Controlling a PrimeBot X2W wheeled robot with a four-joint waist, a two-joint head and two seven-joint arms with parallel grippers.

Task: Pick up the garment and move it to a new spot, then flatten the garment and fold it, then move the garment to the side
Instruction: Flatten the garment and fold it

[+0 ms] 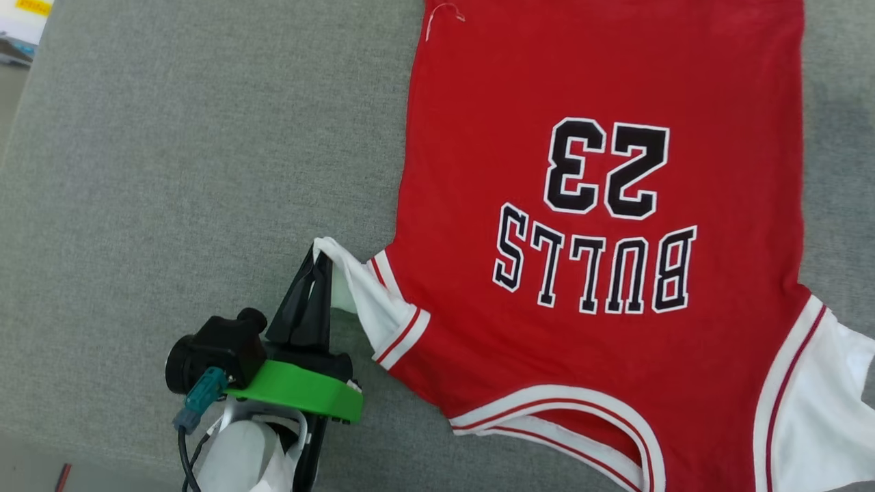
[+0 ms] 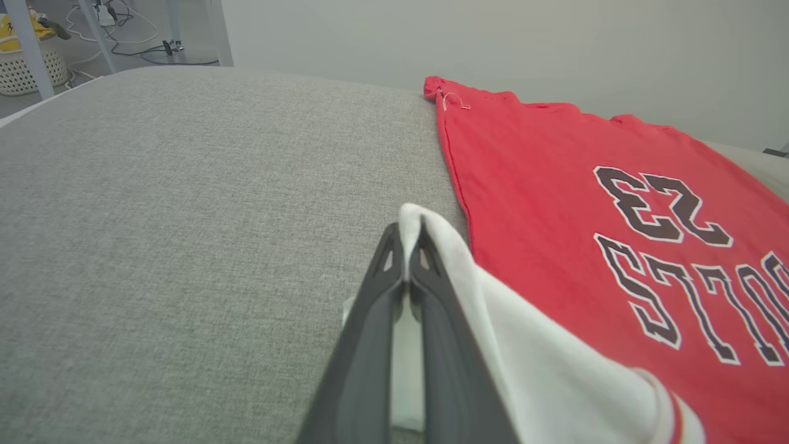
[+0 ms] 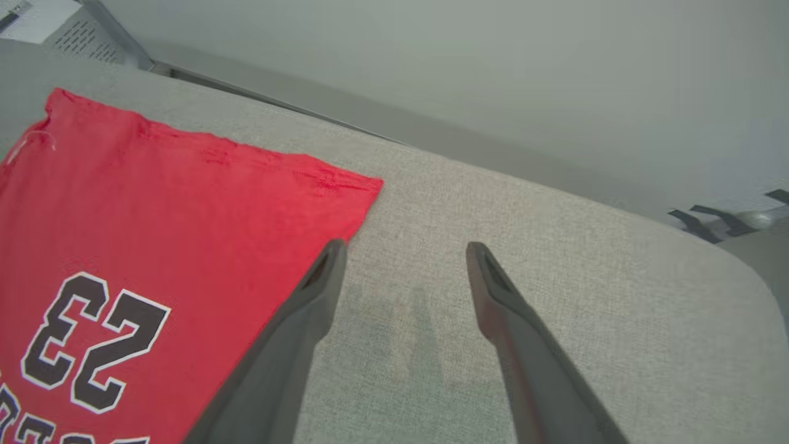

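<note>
The red jersey-style garment (image 1: 601, 205), with white short sleeves, red-and-white striped trim and black "23" and "BULLS" lettering outlined in white, lies spread flat on the grey woven fabric surface (image 1: 171, 171). In the head view it covers the frame from 12 o'clock round to 5 o'clock. Its print is upside down, with the hem towards 12 o'clock and the white-trimmed neckline (image 1: 581, 424) near 6 o'clock. A loose pale thread (image 1: 444, 14) curls at the hem corner at 12 o'clock.

The left gripper (image 1: 320, 263) comes up from 7 o'clock, behind a bright green plastic wrist collar (image 1: 301, 389) and a black wrist camera (image 1: 219, 348). Its two long dark fingers are pressed together on the tip of the near white sleeve (image 1: 369, 301), which stretches out towards 9 o'clock from the garment's body. In the left wrist view the left gripper (image 2: 407, 237) sits at the centre, the white cloth folded over its tips and running down to 5 o'clock. The red body lies at 3 o'clock.

In the right wrist view the right gripper (image 3: 404, 253) has its fingers spread wide with nothing between them, over bare grey surface. The garment lies towards 9 o'clock, its side edge just beside the finger on that side.
</note>
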